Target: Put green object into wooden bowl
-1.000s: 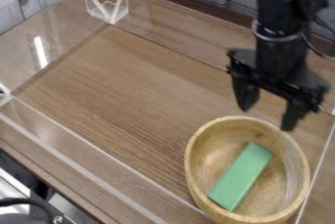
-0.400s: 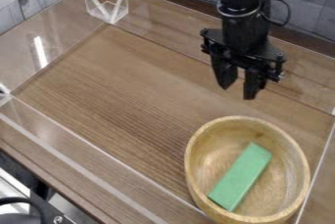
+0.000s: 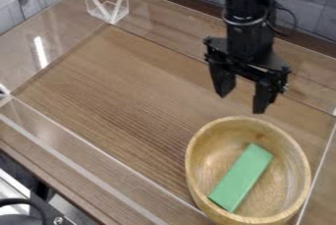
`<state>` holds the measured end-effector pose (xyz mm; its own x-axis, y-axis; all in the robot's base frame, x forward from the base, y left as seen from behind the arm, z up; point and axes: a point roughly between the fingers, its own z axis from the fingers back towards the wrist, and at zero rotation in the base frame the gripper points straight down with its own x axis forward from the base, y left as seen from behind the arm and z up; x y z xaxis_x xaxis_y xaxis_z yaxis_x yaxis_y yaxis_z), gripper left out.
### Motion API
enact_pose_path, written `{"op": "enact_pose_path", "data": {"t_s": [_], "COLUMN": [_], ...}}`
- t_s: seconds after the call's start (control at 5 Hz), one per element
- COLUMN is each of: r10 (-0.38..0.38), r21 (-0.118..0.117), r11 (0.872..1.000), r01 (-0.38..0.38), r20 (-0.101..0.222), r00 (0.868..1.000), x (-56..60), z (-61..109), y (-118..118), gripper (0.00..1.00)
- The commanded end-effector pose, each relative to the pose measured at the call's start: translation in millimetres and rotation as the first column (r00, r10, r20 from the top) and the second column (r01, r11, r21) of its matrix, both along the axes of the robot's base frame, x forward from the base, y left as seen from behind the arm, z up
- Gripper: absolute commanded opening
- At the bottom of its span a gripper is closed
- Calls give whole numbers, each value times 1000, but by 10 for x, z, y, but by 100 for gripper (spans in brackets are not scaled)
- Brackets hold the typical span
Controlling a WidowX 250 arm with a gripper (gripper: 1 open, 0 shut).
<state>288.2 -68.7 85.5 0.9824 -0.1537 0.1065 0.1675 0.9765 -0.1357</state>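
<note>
We note the arm point(image 3: 250, 3) is cut off by the top edge, its upper part out of view. The table point(image 3: 118, 82) runs past the left and bottom edges. The dark object at the bottom-left corner point(image 3: 24, 212) is too cropped to identify.

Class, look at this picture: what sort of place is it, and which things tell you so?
Probably a robot test bench in a lab: a wood-grain table fenced by clear plastic walls, with a black gripper above a wooden bowl.

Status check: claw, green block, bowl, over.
Claw open, empty, above the table behind the wooden bowl. Green block lying inside bowl. Nothing in the way.
</note>
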Motion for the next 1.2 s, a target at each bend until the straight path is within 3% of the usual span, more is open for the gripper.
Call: {"op": "enact_pose_path", "data": {"t_s": [0.0,0.2,0.6,1.0], "r10": [59,109,82,47], "r21": [-7,-13,-2,-7], "r11": [998,994,997,999], "r01": [-59,-108,-82,-47], "r20": [69,71,61,73], "r00": [996,992,995,996], "x": [14,-36,-160,-163], "z": [297,372,292,355], "y": [69,143,-56,-158], "gripper": [100,100,100,100]}}
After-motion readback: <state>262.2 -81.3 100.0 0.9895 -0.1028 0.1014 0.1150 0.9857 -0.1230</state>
